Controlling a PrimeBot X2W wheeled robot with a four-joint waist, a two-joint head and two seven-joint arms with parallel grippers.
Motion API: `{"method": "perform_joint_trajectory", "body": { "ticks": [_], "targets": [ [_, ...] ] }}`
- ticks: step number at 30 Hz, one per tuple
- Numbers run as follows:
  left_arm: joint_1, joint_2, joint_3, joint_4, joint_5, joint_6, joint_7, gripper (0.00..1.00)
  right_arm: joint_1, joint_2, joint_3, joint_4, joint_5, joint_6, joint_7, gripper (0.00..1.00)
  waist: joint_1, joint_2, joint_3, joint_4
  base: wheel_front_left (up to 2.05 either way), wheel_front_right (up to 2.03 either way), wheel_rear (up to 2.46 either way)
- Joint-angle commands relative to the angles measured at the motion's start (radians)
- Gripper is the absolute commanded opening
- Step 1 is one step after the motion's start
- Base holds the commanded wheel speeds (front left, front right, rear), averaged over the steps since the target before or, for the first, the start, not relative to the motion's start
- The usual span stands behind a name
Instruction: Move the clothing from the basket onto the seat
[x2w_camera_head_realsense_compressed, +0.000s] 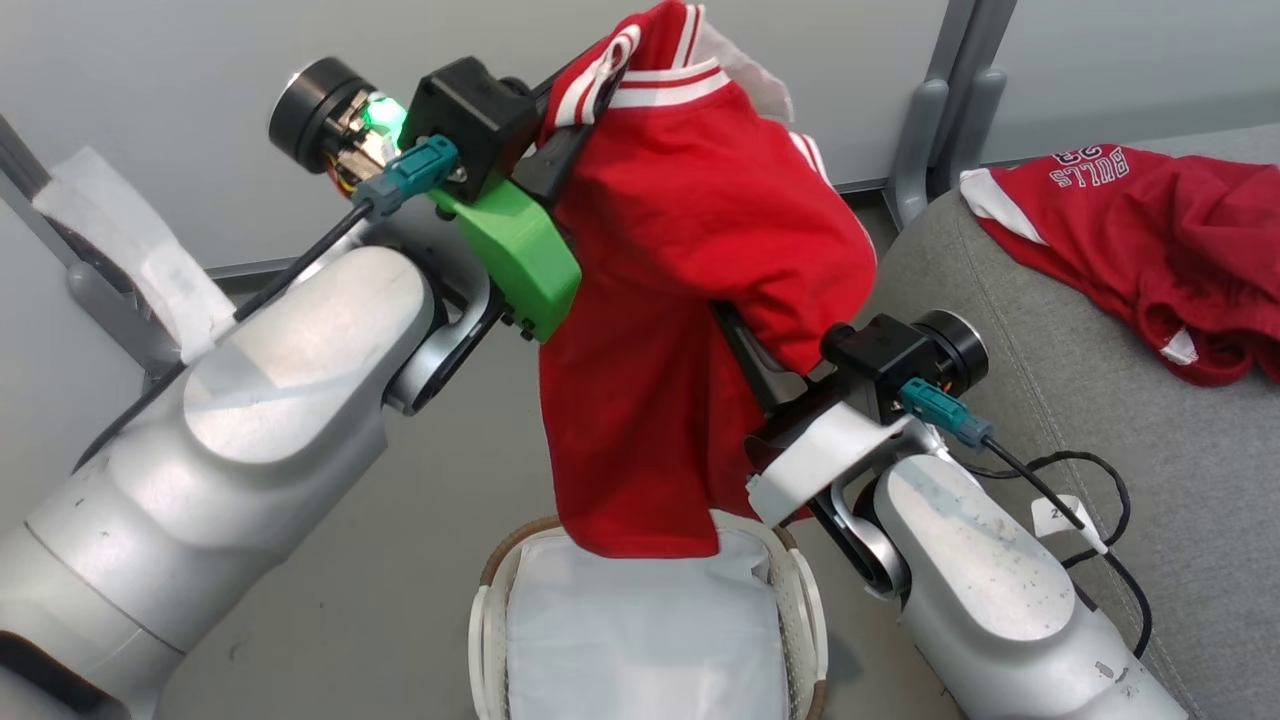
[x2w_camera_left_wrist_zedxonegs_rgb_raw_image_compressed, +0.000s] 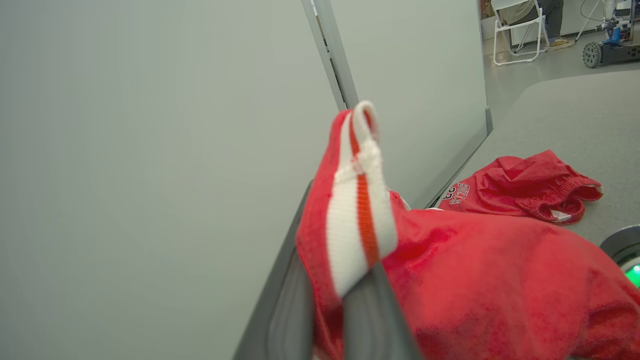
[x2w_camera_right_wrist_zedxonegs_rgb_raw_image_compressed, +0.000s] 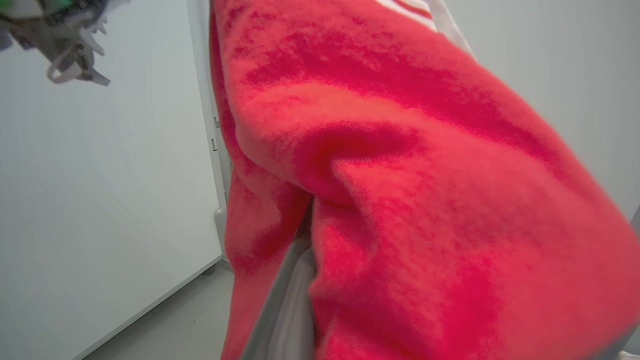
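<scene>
Red jersey cloth: the garment (x2w_camera_head_realsense_compressed: 690, 250) hangs above the basket (x2w_camera_head_realsense_compressed: 800, 590), long axis near vertical, striped trim uppermost, loose hem pointing down. Soft, light and limp, it is best held at the banded trim. Left gripper (x2w_camera_head_realsense_compressed: 585, 105) pinches that trim; right gripper (x2w_camera_head_realsense_compressed: 735, 335), buried in folds, indeterminate. Seat (x2w_camera_head_realsense_compressed: 1050, 400) lies right of the basket.

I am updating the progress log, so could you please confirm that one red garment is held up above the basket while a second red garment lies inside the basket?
Not quite: the second red garment lies on the grey seat, not inside the basket, as the head view shows. The first red garment is indeed held up above the basket.
</scene>
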Motion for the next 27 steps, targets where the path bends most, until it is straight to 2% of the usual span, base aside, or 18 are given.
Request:
{"method": "perform_joint_trajectory", "body": {
  "ticks": [1, 2, 3, 4, 5, 7, 9, 10, 16, 22, 27],
  "targets": [
    [0.037, 0.012, 0.004, 0.015, -0.011, 0.008, -0.017, 0.0, 0.018, -0.004, -0.008, -0.014, -0.007, -0.001, 0.0, 0.0, 0.0, 0.0, 0.008, -0.009, 0.0, 0.0, 0.0],
    [0.058, 0.013, 0.006, 0.027, -0.021, 0.01, -0.031, 0.01, 0.021, -0.004, -0.014, -0.023, -0.01, -0.001, 0.0, 0.0, 0.0, 0.0, 0.01, -0.012, 0.0, 0.0, 0.0],
    [0.076, 0.013, 0.01, 0.037, -0.03, 0.013, -0.042, 0.07, 0.022, -0.004, -0.019, -0.03, -0.013, -0.001, 0.0, 0.0, 0.0, 0.0, 0.012, -0.014, 0.0, 0.0, 0.0],
    [0.098, 0.013, 0.012, 0.05, -0.038, 0.013, -0.056, 0.27, 0.025, -0.004, -0.026, -0.039, -0.017, -0.001, 0.0, 0.0, 0.0, 0.0, 0.014, -0.017, 0.0, 0.0, 0.0],
    [0.116, 0.013, 0.013, 0.062, -0.044, 0.014, -0.066, 0.29, 0.029, -0.004, -0.032, -0.047, -0.022, -0.001, 0.0, 0.0, 0.0, 0.0, 0.016, -0.018, 0.0, 0.0, 0.0],
    [0.158, 0.007, 0.02, 0.085, -0.059, 0.016, -0.092, 0.42, 0.036, -0.004, -0.045, -0.06, -0.034, -0.001, 0.0, 0.0, 0.0, 0.0, 0.02, -0.021, 0.0, 0.0, 0.0],
    [0.202, -0.001, 0.029, 0.107, -0.076, 0.016, -0.114, 0.93, 0.04, -0.004, -0.06, -0.073, -0.046, -0.001, 0.0, 0.0, 0.0, 0.0, 0.024, -0.023, 0.0, 0.0, 0.0],
    [0.226, -0.005, 0.033, 0.12, -0.081, 0.017, -0.124, 1.0, 0.041, -0.004, -0.07, -0.08, -0.052, -0.001, 0.0, 0.0, 0.0, 0.0, 0.026, -0.024, 0.0, 0.0, 0.0],
    [0.344, -0.044, 0.099, 0.147, -0.061, 0.028, -0.149, 1.0, 0.059, -0.004, -0.111, -0.107, -0.086, -0.001, 0.0, 0.0, 0.0, 0.0, 0.035, -0.025, 0.0, 0.0, 0.0],
    [0.485, -0.087, 0.224, 0.109, 0.058, 0.039, -0.148, 1.0, 0.08, -0.004, -0.165, -0.124, -0.111, -0.001, 0.0, 0.0, 0.0, 0.0, 0.047, -0.019, 0.0, 0.0, 0.0],
    [0.579, -0.138, 0.32, 0.085, 0.153, 0.015, -0.148, 1.0, 0.088, -0.004, -0.204, -0.128, -0.128, -0.001, 0.0, 0.0, 0.0, 0.0, 0.059, -0.019, 0.0, 0.0, 0.0]
  ]
}}
